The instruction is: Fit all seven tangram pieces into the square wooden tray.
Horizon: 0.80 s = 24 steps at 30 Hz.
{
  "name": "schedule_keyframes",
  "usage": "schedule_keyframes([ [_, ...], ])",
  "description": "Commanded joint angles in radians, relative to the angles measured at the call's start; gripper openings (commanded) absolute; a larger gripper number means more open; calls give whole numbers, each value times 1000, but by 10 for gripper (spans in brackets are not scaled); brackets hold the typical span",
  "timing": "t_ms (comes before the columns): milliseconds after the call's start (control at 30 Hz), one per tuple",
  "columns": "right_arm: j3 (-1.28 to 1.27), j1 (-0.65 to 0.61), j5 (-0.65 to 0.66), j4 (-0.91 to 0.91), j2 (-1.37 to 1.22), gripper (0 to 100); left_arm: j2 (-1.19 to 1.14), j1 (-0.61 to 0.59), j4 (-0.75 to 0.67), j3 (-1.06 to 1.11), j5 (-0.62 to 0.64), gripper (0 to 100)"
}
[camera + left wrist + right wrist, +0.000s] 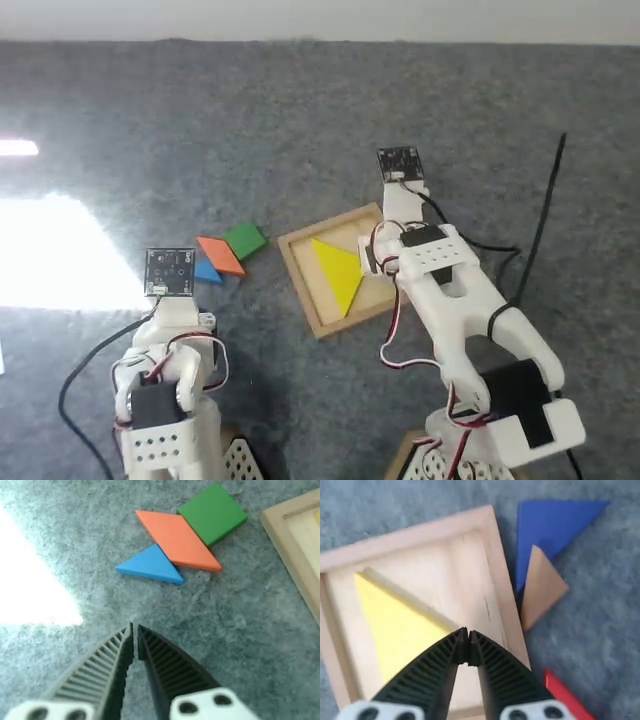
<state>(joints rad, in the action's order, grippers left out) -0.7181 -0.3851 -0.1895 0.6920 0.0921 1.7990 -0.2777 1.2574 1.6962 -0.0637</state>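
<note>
Already the yellow triangle (340, 272) lies inside the square wooden tray (330, 226). Green square (212, 513), orange parallelogram (177, 540) and light blue triangle (150, 565) cluster near the tray; dark blue triangle (545, 527), tan triangle (542, 587) and red piece (565, 695) lie off its opposite side. Left fingers (117, 657) are pressed together, empty; right fingers (437, 667) likewise, above the tray.

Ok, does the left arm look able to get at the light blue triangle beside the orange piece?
Probably yes. The left gripper, shut, points toward the light blue triangle with bare mat between; only the orange parallelogram touches its far side.
</note>
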Motion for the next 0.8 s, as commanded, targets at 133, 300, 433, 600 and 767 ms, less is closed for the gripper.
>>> schedule_keyframes([
  [133, 75, -13, 17, -50, 45, 13, 18, -6, 3, -13, 2, 14],
  [300, 114, -13, 18, -101, -36, 9, 18, -6, 3, -13, 2, 14],
  [433, 187, -12, 18, -96, -179, 9, 18, -6, 3, -13, 2, 14],
  [600, 187, -13, 18, -27, -174, 9, 18, -6, 3, -13, 2, 14],
  [767, 187, -67, 15, 33, -165, 9, 18, -6, 3, -13, 2, 14],
])
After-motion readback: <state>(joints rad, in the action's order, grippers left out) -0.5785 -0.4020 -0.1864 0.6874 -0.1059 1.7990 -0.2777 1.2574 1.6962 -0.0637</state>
